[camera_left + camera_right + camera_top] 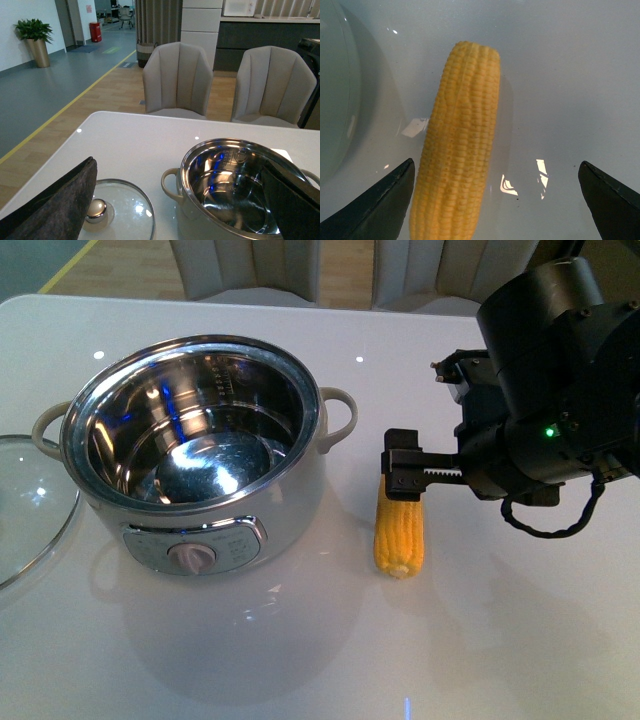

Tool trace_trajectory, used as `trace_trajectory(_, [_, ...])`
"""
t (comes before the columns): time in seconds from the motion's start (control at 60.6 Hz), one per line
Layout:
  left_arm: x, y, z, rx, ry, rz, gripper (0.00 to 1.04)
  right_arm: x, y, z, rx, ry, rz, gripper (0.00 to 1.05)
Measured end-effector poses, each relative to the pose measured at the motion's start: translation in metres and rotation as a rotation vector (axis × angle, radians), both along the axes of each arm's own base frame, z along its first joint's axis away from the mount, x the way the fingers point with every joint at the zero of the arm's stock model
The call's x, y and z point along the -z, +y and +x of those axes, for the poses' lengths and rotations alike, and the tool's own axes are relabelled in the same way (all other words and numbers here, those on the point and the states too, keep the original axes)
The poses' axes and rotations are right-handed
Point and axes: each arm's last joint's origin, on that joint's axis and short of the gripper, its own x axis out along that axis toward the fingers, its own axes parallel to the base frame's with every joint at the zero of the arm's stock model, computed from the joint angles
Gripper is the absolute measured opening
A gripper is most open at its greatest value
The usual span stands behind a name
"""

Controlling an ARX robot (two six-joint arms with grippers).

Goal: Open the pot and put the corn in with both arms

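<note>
The white pot (pixel 215 490) stands open on the table left of centre, its steel bowl empty; it also shows in the left wrist view (pixel 230 190). The yellow corn (pixel 399 532) lies flat on the table to the pot's right. My right gripper (pixel 405 468) is open and hangs over the corn's far end, not touching it. In the right wrist view the corn (pixel 462 145) lies between the open fingers, closer to one finger (pixel 380 205). My left gripper (pixel 180 210) is open, held high and level short of the lid and pot, facing them; it is out of the front view.
The glass lid (pixel 25 502) with its steel knob (pixel 96 209) lies flat on the table left of the pot. Two grey chairs (pixel 175 80) stand behind the table's far edge.
</note>
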Motion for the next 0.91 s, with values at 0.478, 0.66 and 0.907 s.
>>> trace_trajectory(0.478, [0.000,0.000,0.000,0.000,0.000,0.000,0.98,0.027,0.023,-0.002,-0.016,0.096,0.019,0.96])
trace_trajectory(0.66, [0.000,0.000,0.000,0.000,0.000,0.000,0.98,0.035,0.028,0.000,-0.014,0.110,-0.019,0.96])
trace_trajectory(0.907, [0.000,0.000,0.000,0.000,0.000,0.000,0.98,0.043,0.034,0.001,-0.018,0.125,-0.056,0.96])
